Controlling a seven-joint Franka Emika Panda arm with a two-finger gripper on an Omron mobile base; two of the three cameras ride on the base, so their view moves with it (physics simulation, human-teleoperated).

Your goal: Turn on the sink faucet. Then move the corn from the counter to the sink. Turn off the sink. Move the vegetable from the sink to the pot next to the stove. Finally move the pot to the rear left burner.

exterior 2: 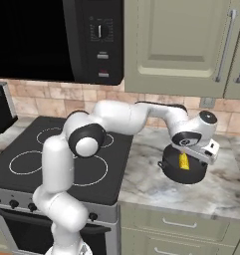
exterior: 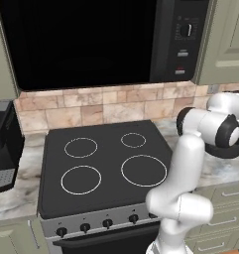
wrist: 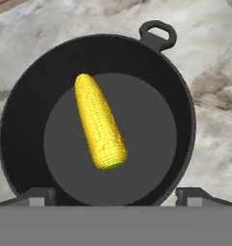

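The yellow corn (wrist: 100, 127) lies on the floor of the black pot (wrist: 21, 110), which has a loop handle (wrist: 158, 33). In the right base view the pot (exterior 2: 191, 178) stands on the marble counter to the right of the stove, with the corn (exterior 2: 183, 161) showing inside it. My gripper (wrist: 117, 197) hangs open just above the pot's near rim, its jaws wide apart and nothing between them; from the right base camera the gripper (exterior 2: 191, 153) points down into the pot. The rear left burner (exterior: 81, 147) is bare.
The black stove top (exterior: 106, 163) has several ringed burners and a row of knobs (exterior: 96, 225) along its front. A microwave (exterior: 91, 39) hangs above it. A dark appliance (exterior: 2, 144) stands on the counter at the left. Cabinets (exterior 2: 181, 45) hang above the pot.
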